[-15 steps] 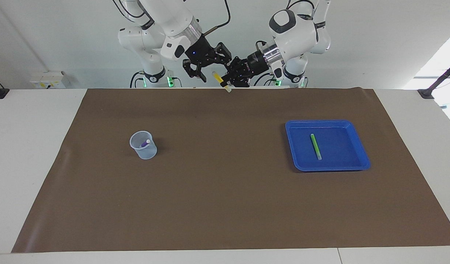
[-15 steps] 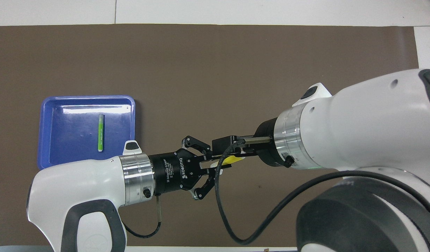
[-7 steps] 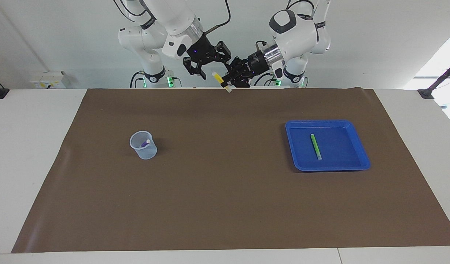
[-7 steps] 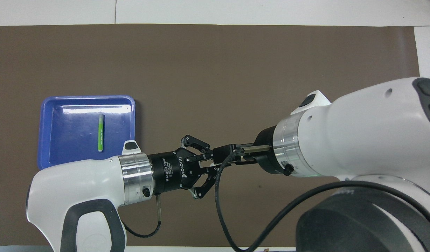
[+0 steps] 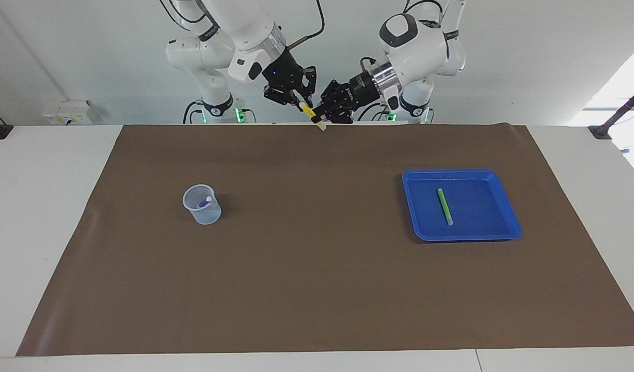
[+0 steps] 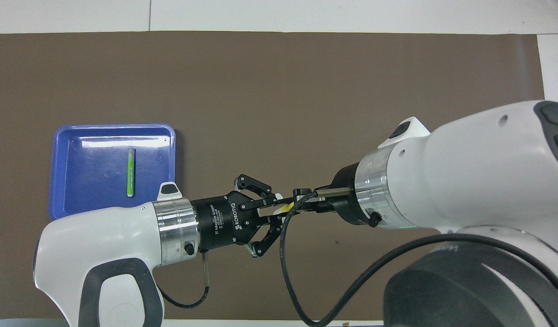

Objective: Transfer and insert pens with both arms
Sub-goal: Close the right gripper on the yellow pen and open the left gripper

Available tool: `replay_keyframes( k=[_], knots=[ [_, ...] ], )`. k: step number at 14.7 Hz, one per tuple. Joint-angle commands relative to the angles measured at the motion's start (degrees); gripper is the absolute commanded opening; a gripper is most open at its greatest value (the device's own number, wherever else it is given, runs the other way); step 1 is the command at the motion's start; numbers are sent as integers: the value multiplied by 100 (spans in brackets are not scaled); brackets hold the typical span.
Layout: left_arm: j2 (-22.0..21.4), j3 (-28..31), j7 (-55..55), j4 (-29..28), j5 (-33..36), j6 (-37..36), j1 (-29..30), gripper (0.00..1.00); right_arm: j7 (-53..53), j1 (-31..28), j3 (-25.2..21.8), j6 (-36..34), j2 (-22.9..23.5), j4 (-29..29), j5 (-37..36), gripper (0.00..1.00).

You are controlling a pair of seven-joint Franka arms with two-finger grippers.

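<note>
Handover in mid-air over the middle part of the brown mat. The yellow pen is slanting between the two grippers, its pale end pointing down toward the mat. The left gripper is clamping the pen's lower part; the right gripper is closing its fingertips on the upper end, so both are holding the one pen. Judged from its slim, rigid barrel, the pen is light and stiff but smooth, likely to pivot or slip if pinched near a tip; a hold across the barrel, clear of the pale end, is looking safest.

The purple pen is leaning inside the clear cup, which is standing on the mat toward the right arm's end. The green pen is lying flat in the blue tray toward the left arm's end, well apart from both grippers.
</note>
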Motion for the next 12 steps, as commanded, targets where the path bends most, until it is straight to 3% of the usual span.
replay_keyframes(
  k=[1, 5, 6, 7, 12],
  knots=[
    [-178, 57, -65, -171, -113, 139, -111, 0, 10, -62, 25, 55, -121, -126, -64, 0],
    [-178, 57, -74, -171, -113, 139, -111, 0, 10, -62, 25, 73, -95, -91, -249, 0],
    [-178, 57, -74, -171, -113, 183, -111, 65, 19, -70, 16, 82, -86, -82, -292, 0],
    [-186, 57, -82, -162, -113, 209, -111, 100, 10, -70, 8, 125, -78, -73, -354, 0],
    [-213, 66, -91, -171, -113, 201, -102, 100, -24, -88, -10, 152, -112, -160, -923, 0]
  ],
)
